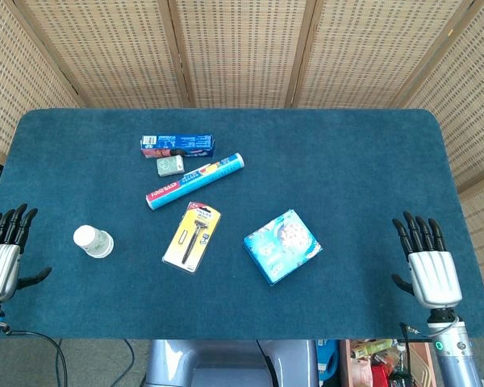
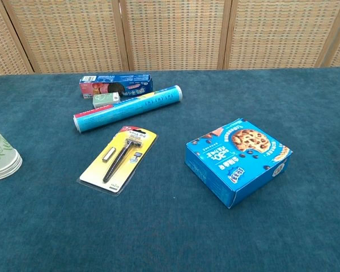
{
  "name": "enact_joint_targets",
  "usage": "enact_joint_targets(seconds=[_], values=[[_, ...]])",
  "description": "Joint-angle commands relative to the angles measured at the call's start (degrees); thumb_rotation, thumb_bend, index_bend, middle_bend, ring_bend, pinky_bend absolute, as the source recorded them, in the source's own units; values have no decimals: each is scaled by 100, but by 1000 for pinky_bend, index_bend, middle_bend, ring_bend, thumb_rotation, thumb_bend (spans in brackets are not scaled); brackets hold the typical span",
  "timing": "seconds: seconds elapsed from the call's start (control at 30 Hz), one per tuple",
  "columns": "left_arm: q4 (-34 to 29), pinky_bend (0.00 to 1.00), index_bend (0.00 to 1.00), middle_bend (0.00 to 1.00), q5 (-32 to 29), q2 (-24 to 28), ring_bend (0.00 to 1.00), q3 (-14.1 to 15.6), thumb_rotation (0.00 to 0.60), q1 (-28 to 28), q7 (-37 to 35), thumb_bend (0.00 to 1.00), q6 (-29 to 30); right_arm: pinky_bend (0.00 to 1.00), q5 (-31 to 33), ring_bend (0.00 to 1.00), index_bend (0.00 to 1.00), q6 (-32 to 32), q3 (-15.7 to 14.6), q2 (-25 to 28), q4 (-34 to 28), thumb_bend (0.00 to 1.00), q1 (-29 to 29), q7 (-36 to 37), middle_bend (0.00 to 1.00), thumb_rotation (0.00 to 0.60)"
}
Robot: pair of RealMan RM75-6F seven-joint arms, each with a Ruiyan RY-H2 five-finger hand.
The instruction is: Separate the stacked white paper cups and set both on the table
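Raised above the near corners, the left hand (image 1: 2, 262) and right hand (image 1: 429, 270) are empty, fingers apart; stacked cups (image 1: 92, 241) stand near the left.

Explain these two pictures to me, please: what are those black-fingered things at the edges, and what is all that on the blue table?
Those are a robot's two mechanical hands, the left hand and the right hand, both open and holding nothing. The head view looks down from the robot's head; the chest view looks across the table from lower down and shows no hands. Near the left hand stand the stacked white paper cups, upside down, which it must separate. Also lying there: a cookie box, a packaged razor, a long blue roll, a flat blue carton and a small green pack.
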Motion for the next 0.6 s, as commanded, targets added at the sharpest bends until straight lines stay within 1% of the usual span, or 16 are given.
enact_joint_targets(seconds=[0.03,0.27,0.37,0.47,0.53,0.6], values=[[-15,0,0,0,4,12,0,-9,600,15,15,130,-3,0,-9,0,0,9,5,12,-12,0,-8,10,0,600],[-31,0,0,0,9,17,0,-18,600,36,70,129,-44,0,-26,0,0,20,24,44,-33,0,-17,33,0,600],[19,0,0,0,7,18,0,-26,600,-65,21,129,-269,0,-47,0,0,16,33,58,-58,0,-12,67,0,600],[219,1,0,0,-93,-17,0,-100,600,-310,-41,129,-726,0,-38,0,0,-2,41,70,-54,0,-10,87,0,600],[412,54,0,0,-175,-30,6,-143,600,-536,-151,130,-1171,0,-9,0,0,-29,48,74,-45,0,-8,104,0,600],[657,151,0,1,-155,-35,41,-169,600,-780,-321,129,-1601,0,21,0,0,-60,60,73,-35,0,0,117,0,600]])
